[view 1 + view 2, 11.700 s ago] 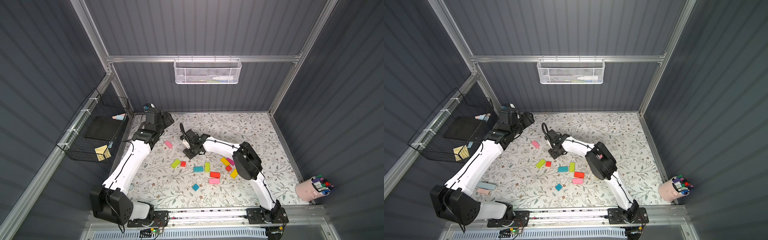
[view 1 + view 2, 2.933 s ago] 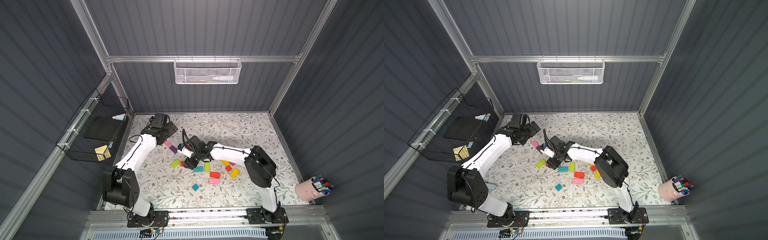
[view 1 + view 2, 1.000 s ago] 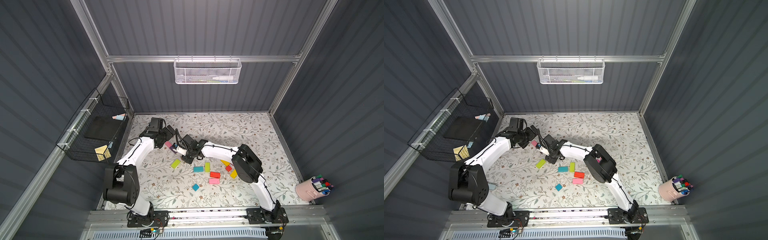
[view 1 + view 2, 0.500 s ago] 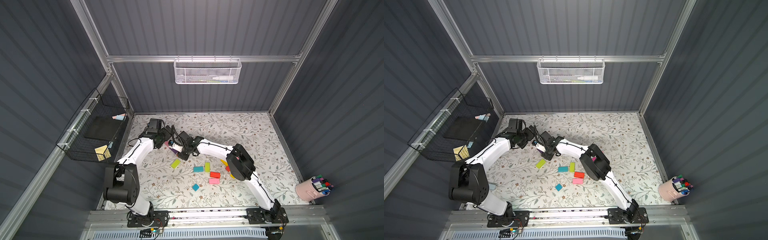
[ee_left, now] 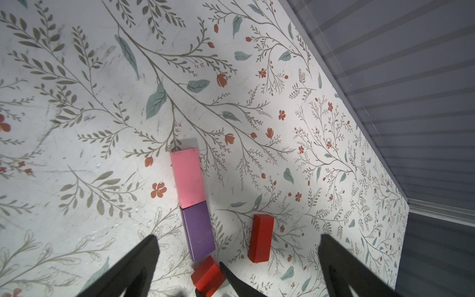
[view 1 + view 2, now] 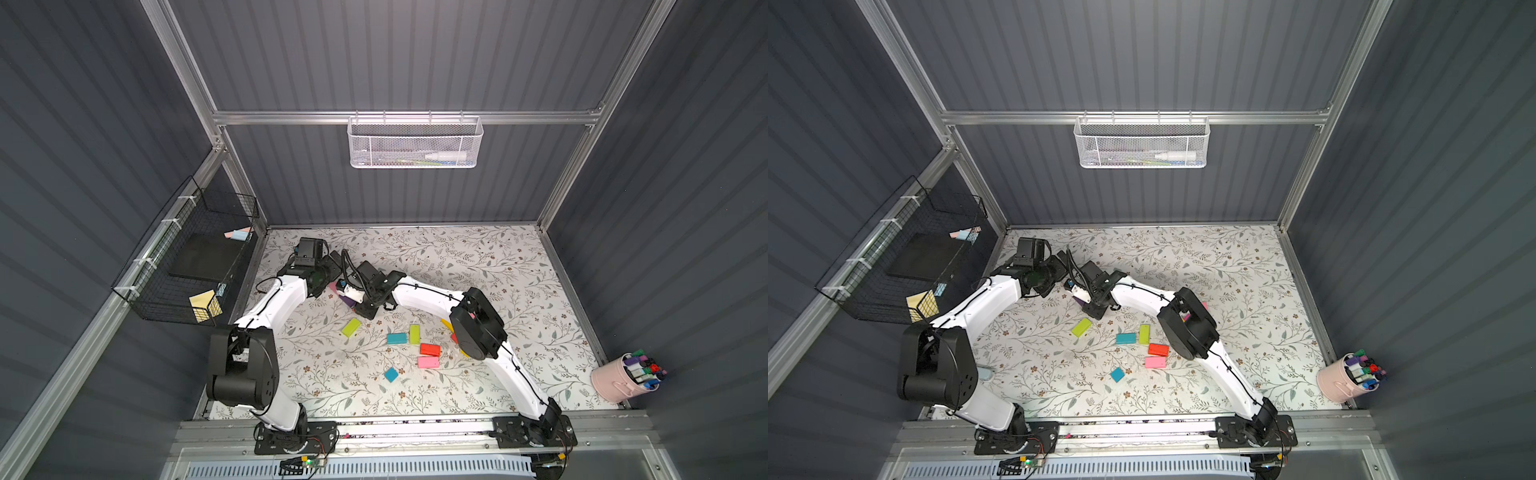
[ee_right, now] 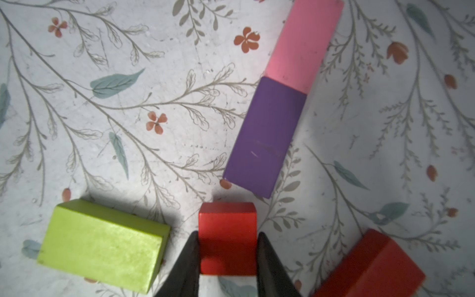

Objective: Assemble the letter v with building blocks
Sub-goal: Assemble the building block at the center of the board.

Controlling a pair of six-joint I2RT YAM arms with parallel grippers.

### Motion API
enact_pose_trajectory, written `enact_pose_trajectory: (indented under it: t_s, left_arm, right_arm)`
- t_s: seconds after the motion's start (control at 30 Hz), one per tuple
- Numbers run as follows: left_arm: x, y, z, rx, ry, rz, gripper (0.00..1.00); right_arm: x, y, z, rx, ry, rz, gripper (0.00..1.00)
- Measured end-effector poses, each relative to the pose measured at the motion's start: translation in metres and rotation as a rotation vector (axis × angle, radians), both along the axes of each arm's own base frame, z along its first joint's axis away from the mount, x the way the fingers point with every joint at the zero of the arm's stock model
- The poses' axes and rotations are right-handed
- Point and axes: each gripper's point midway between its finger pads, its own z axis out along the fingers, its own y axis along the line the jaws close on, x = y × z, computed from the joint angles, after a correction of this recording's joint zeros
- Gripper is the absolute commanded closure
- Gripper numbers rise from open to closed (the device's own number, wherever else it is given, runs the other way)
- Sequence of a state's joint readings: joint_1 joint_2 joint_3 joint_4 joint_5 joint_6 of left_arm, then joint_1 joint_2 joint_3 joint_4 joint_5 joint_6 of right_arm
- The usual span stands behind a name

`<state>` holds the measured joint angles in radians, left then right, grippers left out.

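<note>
**Right pincer clamped on a red cube at the foot of a half-built V**

Gripping the small cube by two opposite faces, just short of the free end of a purple block, with a sliver of counter between. Cannot tell whether lifted or resting. Beyond the purple, butted end to end and touching, a pink block: together one slanted stroke of the letter. Close on one side of the cube, a lime block; on the other, a longer red block, lying apart from the stroke. Over the same patch, left pincer spread wide, holding nothing. In a top view, more loose building blocks scattered toward the middle of the counter.

Likely trouble from here:
- Pushing the cube too far and shunting the purple end, breaking its straight line with the pink.
- Clipping the lime block with an outer finger while shifting sideways.
- Twisting the cube askew on release.
- Knocking the two arms together, crowded as closely as they are over one spot.
</note>
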<state>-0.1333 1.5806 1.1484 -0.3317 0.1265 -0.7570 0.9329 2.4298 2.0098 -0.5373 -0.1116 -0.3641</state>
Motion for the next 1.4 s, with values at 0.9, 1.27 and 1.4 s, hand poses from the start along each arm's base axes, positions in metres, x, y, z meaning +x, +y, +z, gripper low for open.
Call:
enact_pose_trajectory:
  t_s: [0.9,1.27,1.4]
  left_arm:
    - [0.001,0.003,-0.003,0.015,-0.006,0.005,0.01]
    - [0.003,0.006,-0.002,0.02,-0.016,0.016,0.01]
    - [0.003,0.006,-0.003,0.02,-0.015,0.016,0.01]
  right_arm:
    - [0.004,-0.001,-0.008,-0.013,0.042,-0.084,0.7]
    - [0.01,0.002,-0.008,-0.019,0.051,-0.129,0.7]
    - [0.01,0.002,-0.009,-0.019,0.054,-0.137,0.69]
